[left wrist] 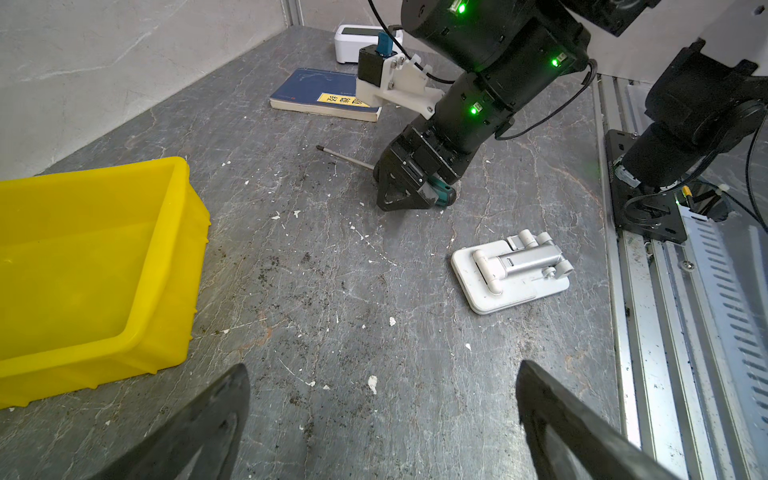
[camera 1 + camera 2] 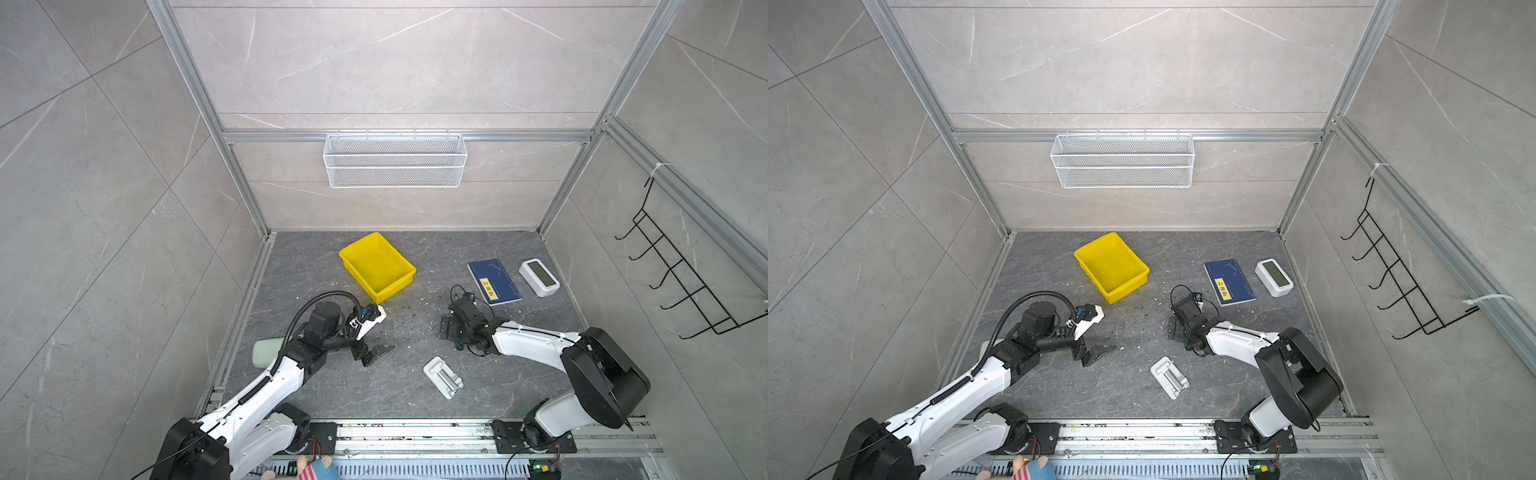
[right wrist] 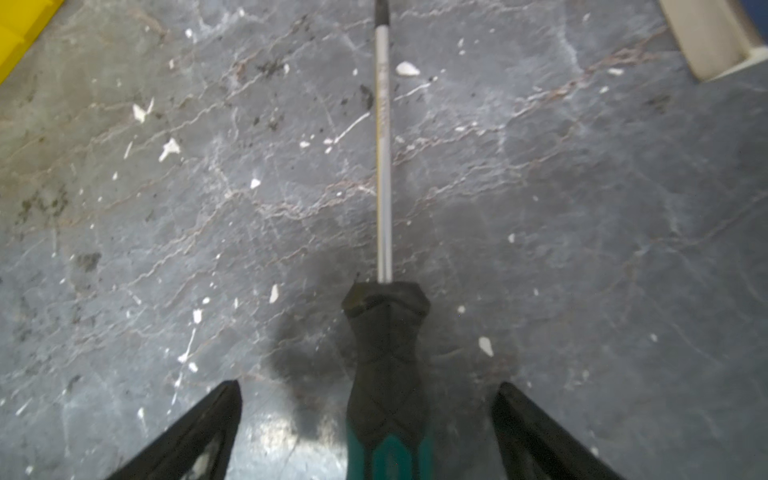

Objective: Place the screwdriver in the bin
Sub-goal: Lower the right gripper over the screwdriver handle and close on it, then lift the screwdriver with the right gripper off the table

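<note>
Now, the grasp step: the right claw point(image 3: 368, 386) straddles the screwdriver point(image 3: 384, 249), jaws wide either side of the handle, no contact yet. It lies flat on the table point(image 2: 395, 399), green-and-black grip, thin steel shaft. Next: pinch, lift, carry toward 10 o'clock to the yellow bin point(image 2: 378, 270). Left claw point(image 1: 382, 368) hangs wide, empty.

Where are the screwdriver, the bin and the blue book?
the screwdriver point(image 3: 386, 365), right wrist view, on its black handle grip.
the bin point(image 1: 95, 357), left wrist view, on its outer side wall.
the blue book point(image 2: 498, 276), a top view, on its cover.
</note>
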`<state>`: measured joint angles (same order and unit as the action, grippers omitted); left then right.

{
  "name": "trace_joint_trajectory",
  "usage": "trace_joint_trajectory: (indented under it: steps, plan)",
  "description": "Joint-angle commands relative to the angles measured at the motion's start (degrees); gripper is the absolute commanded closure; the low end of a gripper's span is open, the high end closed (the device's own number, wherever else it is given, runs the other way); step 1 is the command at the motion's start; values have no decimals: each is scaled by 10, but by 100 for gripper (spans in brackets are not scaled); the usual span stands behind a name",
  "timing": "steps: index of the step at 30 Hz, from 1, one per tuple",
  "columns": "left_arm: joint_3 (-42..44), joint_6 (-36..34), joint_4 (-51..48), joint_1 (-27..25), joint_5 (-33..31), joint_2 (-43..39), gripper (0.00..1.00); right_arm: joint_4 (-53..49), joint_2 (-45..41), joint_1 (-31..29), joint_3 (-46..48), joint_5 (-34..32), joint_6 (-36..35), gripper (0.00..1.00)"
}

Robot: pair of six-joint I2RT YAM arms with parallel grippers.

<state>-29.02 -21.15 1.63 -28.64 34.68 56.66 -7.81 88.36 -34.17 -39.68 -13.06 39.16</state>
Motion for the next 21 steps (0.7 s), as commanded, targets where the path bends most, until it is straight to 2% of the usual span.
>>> trace_joint_trajectory:
  steps: [1,5,10,14,19,21]
  plan:
    - [-1,-11,3,-3,9,1,0,-19,29,-2,1,-3,25,19]
    - [1,-11,4,-2,7,0,0,-30,35,-2,-3,-8,27,42]
    - [5,-11,5,-2,-1,-6,0,-42,28,-2,-4,-14,22,64]
    - [6,-10,6,-2,-1,-7,0,-51,28,-2,-8,-13,17,77]
    - [6,-8,12,-2,-1,-6,0,-70,27,-2,-22,-12,6,97]
    - [4,-8,12,-2,-1,-6,0,-77,22,-2,-26,-13,3,100]
